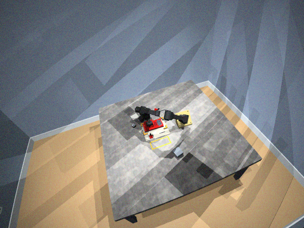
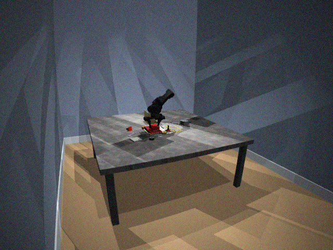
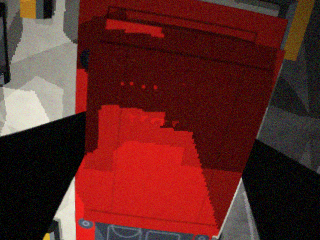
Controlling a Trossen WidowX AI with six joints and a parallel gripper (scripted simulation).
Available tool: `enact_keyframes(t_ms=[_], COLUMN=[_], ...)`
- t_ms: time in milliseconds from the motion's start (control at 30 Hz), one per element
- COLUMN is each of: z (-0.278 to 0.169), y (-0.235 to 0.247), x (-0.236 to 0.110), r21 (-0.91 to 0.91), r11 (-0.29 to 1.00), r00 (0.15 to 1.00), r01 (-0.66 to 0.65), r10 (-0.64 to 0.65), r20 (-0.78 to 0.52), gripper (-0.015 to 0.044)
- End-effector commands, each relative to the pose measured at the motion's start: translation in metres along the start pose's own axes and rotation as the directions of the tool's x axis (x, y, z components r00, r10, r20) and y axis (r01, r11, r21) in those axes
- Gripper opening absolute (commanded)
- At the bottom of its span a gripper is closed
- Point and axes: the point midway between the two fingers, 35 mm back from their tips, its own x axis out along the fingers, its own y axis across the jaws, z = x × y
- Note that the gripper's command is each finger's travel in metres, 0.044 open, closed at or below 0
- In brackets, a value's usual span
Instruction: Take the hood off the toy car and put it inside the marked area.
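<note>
The red toy car [image 1: 157, 126] [image 3: 81, 95] sits on a pale base with yellow edge pieces. The red hood [image 2: 154, 128] [image 3: 175, 100] is over the car's body, partly in dark shadow in the wrist view. My gripper [image 2: 154, 125] [image 3: 168, 133] is shut on the hood, with one black finger against each long side. Whether the hood is clear of the car cannot be told. The marked area [image 1: 161, 146] is a yellow outline on the table beside the car's pale base, and nothing lies inside it.
A small red piece with a dark knob [image 1: 150, 136] [image 2: 168, 129] stands between car and outline. A grey block [image 1: 178, 152] [image 2: 184, 123] lies beyond the outline. A round dark piece [image 1: 133, 125] [image 2: 151, 138], a white flat piece [image 2: 136, 139] and a red piece [image 2: 129, 128] lie around the car.
</note>
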Motion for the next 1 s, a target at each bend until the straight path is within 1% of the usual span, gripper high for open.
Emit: enact_keyframes(t_ms=[0, 367, 700, 733, 767, 967], z=[0.001, 0.001, 0.001, 0.001, 0.001, 0.004], y=[-0.001, -0.001, -0.001, -0.001, 0.001, 0.028], x=[-0.005, -0.014, -0.054, -0.055, -0.048, -0.051], r21=[-0.009, -0.008, -0.008, -0.008, -0.001, 0.0], r11=[1.0, 1.0, 1.0, 1.0, 1.0, 1.0], r00=[1.0, 1.0, 1.0, 1.0, 1.0, 1.0], r01=[0.007, 0.008, 0.009, 0.009, 0.004, 0.009], r10=[-0.007, -0.008, -0.009, -0.009, -0.004, -0.009], r20=[0.004, 0.004, 0.003, 0.003, 0.004, 0.004], gripper=[0.0, 0.0, 0.0, 0.0, 0.0, 0.0])
